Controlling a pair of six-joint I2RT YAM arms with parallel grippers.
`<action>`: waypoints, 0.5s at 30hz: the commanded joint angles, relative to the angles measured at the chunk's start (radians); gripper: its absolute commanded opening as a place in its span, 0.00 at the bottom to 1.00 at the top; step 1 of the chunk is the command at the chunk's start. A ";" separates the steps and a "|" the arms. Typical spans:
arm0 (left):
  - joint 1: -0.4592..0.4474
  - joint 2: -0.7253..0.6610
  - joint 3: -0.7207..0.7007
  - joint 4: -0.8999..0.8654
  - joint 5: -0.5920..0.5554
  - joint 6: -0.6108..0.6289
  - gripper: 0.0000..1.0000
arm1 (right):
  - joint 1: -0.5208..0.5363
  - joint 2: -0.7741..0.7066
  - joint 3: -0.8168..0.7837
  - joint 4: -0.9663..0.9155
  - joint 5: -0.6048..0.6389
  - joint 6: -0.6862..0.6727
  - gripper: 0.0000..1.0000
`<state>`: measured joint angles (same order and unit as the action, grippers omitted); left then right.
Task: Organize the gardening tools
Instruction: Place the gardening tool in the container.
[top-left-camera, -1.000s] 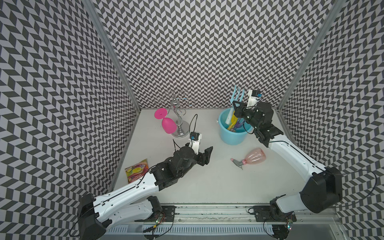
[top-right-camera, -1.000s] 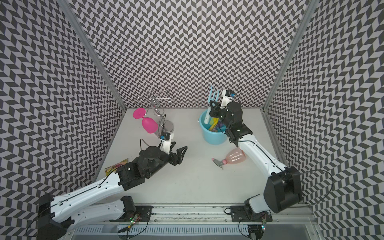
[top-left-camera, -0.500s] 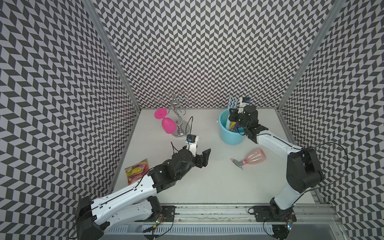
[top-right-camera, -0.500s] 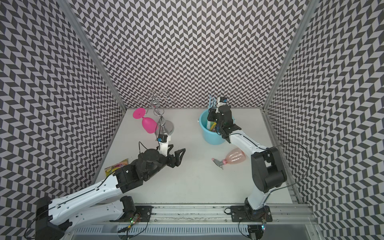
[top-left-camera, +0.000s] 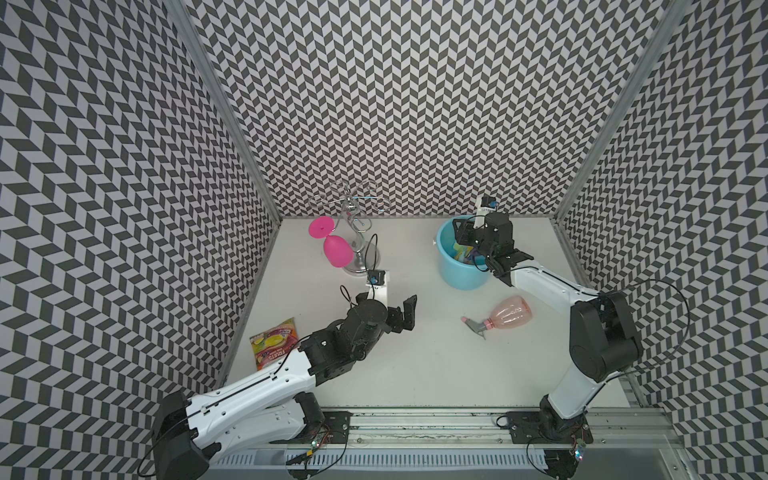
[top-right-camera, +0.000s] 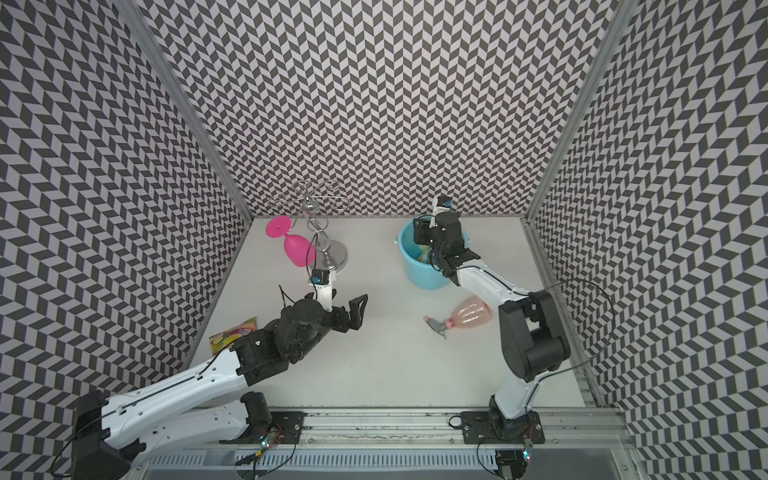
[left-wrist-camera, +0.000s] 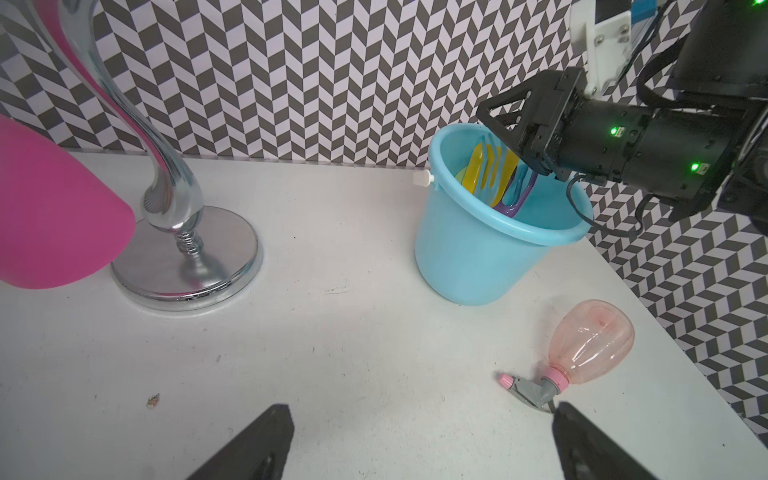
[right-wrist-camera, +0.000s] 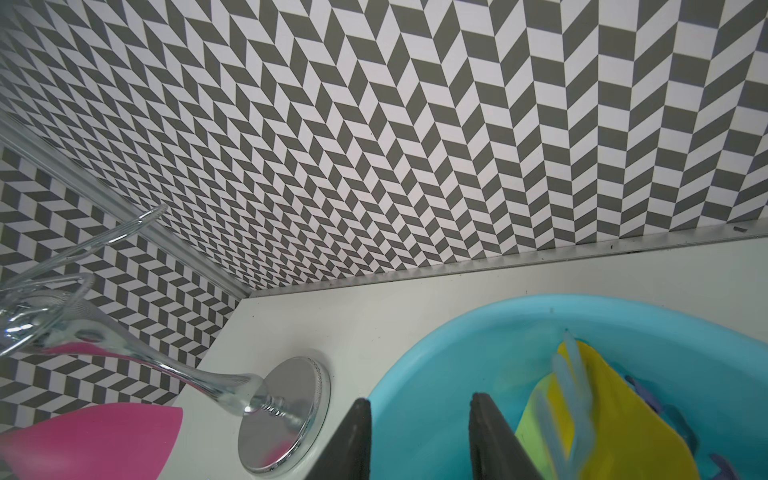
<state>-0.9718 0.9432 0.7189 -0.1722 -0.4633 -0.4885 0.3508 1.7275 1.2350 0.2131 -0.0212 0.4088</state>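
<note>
A blue bucket (top-left-camera: 461, 274) (top-right-camera: 424, 274) stands at the back right of the table. Several gardening tools lie inside it, among them a yellow scoop (left-wrist-camera: 478, 170) (right-wrist-camera: 602, 415), a pale blue fork (right-wrist-camera: 569, 374) and a purple one (left-wrist-camera: 509, 208). My right gripper (top-left-camera: 463, 235) (top-right-camera: 419, 232) (right-wrist-camera: 419, 401) hangs over the bucket's mouth, open, with nothing between its fingers. A translucent pink spray bottle (top-left-camera: 509, 311) (top-right-camera: 469, 313) (left-wrist-camera: 590, 345) lies on its side in front of the bucket. My left gripper (top-left-camera: 395, 307) (top-right-camera: 338, 303) (left-wrist-camera: 419, 415) stands wide open and empty over mid-table, facing the bottle.
A chrome stand (top-left-camera: 359, 257) (left-wrist-camera: 187, 266) at the back left has a pink wine glass (top-left-camera: 334, 247) (left-wrist-camera: 50, 216) against it. An orange candy packet (top-left-camera: 274, 343) lies by the left wall. Patterned walls close three sides.
My right gripper came down over the bucket with the pale blue fork and opened; the fork now lies in the bucket. My left gripper opened wider.
</note>
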 joint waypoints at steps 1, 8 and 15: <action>0.013 -0.023 -0.020 0.043 0.020 0.011 0.99 | -0.002 -0.045 0.040 0.021 0.021 -0.013 0.42; 0.025 0.030 0.003 0.051 0.089 0.035 0.94 | -0.003 -0.182 0.040 -0.072 0.068 -0.012 0.47; 0.027 0.146 0.057 0.072 0.181 0.059 0.91 | -0.004 -0.366 -0.058 -0.225 0.149 0.039 0.58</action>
<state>-0.9482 1.0660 0.7280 -0.1329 -0.3408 -0.4549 0.3500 1.4300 1.2217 0.0536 0.0685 0.4240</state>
